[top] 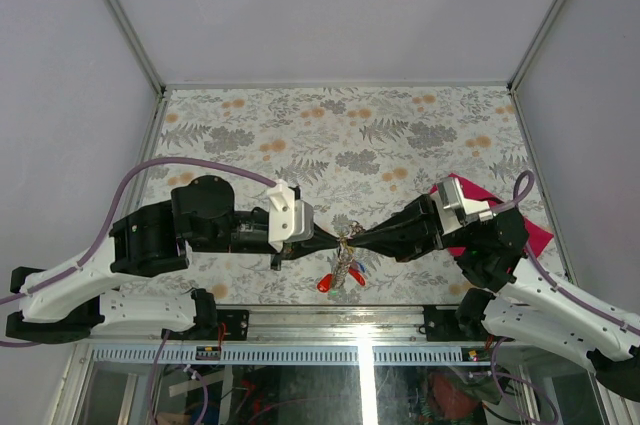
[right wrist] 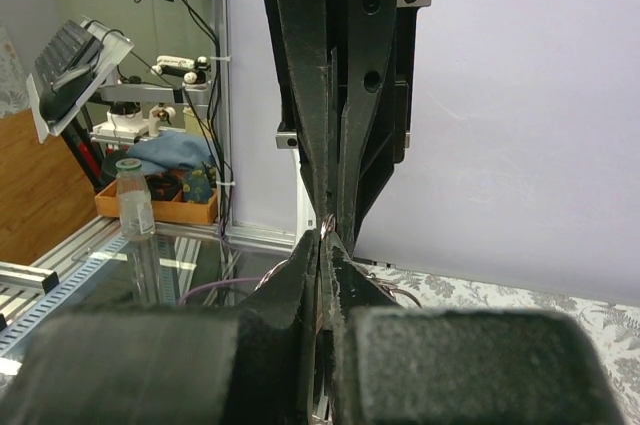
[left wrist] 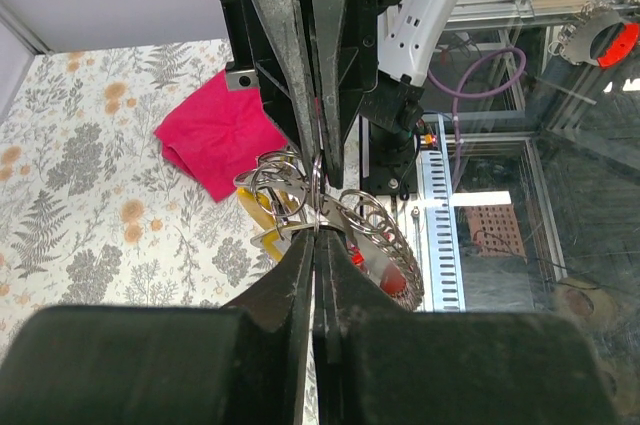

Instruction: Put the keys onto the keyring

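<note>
Overhead view, plus two wrist views nose to nose

The top camera looks steeply down from above and behind the arm bases, taking in the whole table. The left wrist camera looks close along the left gripper at the right gripper. The right wrist camera looks back the opposite way. All three share the keyring.

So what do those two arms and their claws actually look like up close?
The left arm and right arm match: white shells on the long segments, bulky black joints, and a white block at each wrist. A purple cable runs along each. The left claw and right claw are black, each with two long fingers tapering to narrow tips.
</note>
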Available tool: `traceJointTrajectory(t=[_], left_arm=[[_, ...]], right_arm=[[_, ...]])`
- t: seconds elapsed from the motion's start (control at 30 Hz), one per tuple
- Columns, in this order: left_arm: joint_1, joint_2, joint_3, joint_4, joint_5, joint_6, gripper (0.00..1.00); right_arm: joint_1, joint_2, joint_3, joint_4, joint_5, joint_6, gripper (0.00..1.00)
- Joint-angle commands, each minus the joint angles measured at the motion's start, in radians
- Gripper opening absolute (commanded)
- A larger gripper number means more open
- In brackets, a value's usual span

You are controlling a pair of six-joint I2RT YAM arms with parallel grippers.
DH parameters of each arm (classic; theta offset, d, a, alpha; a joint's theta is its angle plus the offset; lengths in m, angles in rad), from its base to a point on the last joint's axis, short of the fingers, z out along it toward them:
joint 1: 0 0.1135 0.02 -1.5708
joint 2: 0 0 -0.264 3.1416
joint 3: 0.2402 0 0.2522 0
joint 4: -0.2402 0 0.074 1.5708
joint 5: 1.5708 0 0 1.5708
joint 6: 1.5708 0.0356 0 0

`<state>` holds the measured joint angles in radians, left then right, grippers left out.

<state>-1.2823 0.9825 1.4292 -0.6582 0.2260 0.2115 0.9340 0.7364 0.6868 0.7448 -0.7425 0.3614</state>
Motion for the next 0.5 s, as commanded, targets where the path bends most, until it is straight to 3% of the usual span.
traceJointTrajectory(t=[0.0, 0.33, 0.47], left_arm=[[-0.003, -0.006, -0.001, 0.069, 0.015, -0.008, 0.00], [-0.002, 0.006, -0.028, 0.124, 0.046, -0.023, 0.00], [-0.002, -0.001, -0.032, 0.135, 0.041, -0.024, 0.00]], right_arm=[[0.001, -0.027, 0.021, 0.189, 0.053, 0.036, 0.00], [0.001, 0.014, -0.007, 0.385, 0.104, 0.107, 0.00], [0.001, 0.012, -0.009, 0.384, 0.105, 0.102, 0.00]])
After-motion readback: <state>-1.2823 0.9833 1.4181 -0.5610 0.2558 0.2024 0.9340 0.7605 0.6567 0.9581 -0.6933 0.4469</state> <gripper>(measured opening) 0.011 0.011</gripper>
